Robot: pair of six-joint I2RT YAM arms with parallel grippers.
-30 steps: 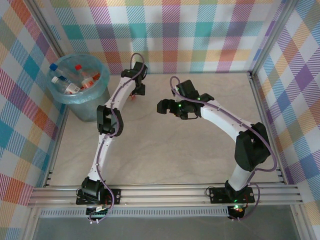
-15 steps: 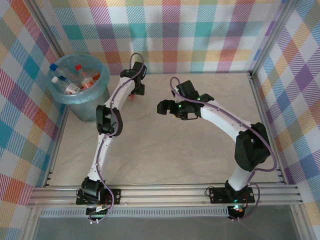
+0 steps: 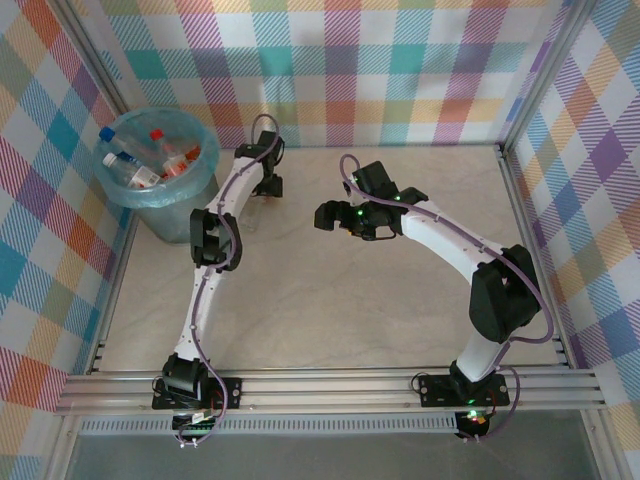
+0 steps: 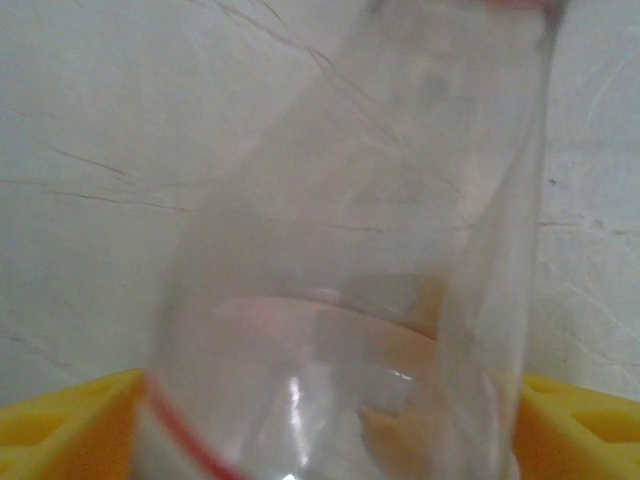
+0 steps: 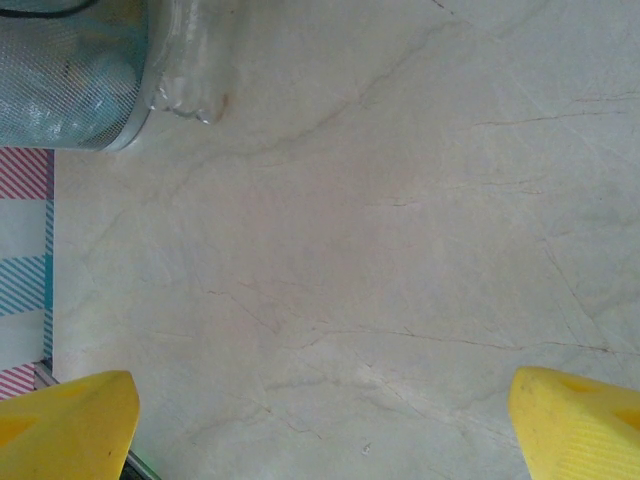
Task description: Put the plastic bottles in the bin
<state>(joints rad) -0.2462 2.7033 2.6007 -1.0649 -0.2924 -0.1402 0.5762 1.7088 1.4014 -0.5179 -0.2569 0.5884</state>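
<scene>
My left gripper hangs right of the bin, and a clear plastic bottle lies on the table under it. In the left wrist view this bottle, with a thin red line low on its label, sits between the yellow fingers, which are still open around it. Several bottles with red, orange and blue caps lie inside the bag-lined bin. My right gripper hovers open over bare table at mid-table. Its yellow fingertips stand wide apart with nothing between them.
The right wrist view catches the bin's mesh wall and the clear bottle's end at top left. Checkered walls and aluminium rails enclose the marbled table.
My left gripper has swung a little left toward the bin, and the clear bottle now shows lying on the table under it. The right arm has stayed put.
</scene>
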